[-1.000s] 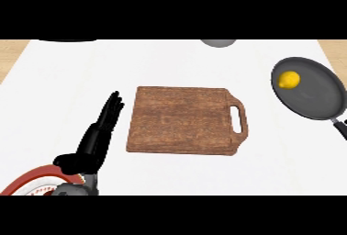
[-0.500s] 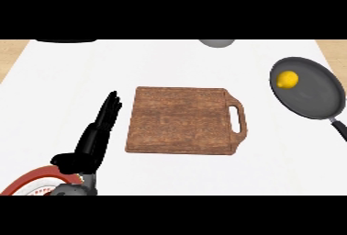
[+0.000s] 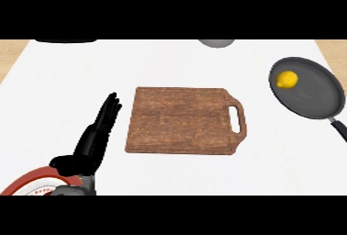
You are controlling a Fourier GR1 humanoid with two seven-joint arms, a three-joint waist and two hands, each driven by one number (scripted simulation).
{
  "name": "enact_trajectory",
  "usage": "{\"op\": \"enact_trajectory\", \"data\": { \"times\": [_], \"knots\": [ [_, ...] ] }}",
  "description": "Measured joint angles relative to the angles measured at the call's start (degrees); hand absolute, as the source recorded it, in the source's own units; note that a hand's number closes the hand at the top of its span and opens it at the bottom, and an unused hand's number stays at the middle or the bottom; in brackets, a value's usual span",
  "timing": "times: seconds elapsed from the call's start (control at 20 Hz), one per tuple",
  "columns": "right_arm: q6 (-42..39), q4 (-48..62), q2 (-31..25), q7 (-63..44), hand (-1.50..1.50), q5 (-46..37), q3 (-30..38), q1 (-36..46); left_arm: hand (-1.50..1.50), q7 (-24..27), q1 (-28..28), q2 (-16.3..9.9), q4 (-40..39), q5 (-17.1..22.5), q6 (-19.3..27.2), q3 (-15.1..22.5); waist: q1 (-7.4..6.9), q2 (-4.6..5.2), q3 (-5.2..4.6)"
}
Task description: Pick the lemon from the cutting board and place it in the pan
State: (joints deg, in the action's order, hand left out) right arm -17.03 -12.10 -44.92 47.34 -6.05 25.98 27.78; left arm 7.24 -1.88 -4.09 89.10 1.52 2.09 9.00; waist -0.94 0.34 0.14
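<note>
The yellow lemon (image 3: 287, 79) lies inside the dark grey pan (image 3: 316, 98) at the right of the counter, near the pan's left rim. The pan's handle (image 3: 339, 130) runs toward the lower right edge. The brown wooden cutting board (image 3: 184, 120) sits in the middle with nothing on it, its handle slot (image 3: 236, 117) on the right side. My left hand (image 3: 96, 137) rests at the lower left, open, fingers straight and pointing up beside the board's left edge. My right hand does not show.
A grey round object (image 3: 216, 43) is cut off by the top edge. A dark object (image 3: 65, 41) sits at the top left. Wood-coloured surface (image 3: 12, 55) borders the white counter at both upper corners.
</note>
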Motion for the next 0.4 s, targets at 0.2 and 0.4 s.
{"op": "enact_trajectory", "data": {
  "times": [0.2,0.4],
  "knots": [
    [1.4,0.0,0.9,0.8,-1.5,-0.5,-0.8,-0.1,0.0,-0.4,-0.1,0.1,0.0,0.0,-0.4,-0.4,0.01,0.0,-0.02],
    [3.7,-0.4,1.0,1.8,-1.5,-0.9,-1.3,0.2,0.0,-1.8,-0.1,-0.1,1.5,-0.1,-0.7,-0.7,0.02,-0.03,-0.01]
  ]
}}
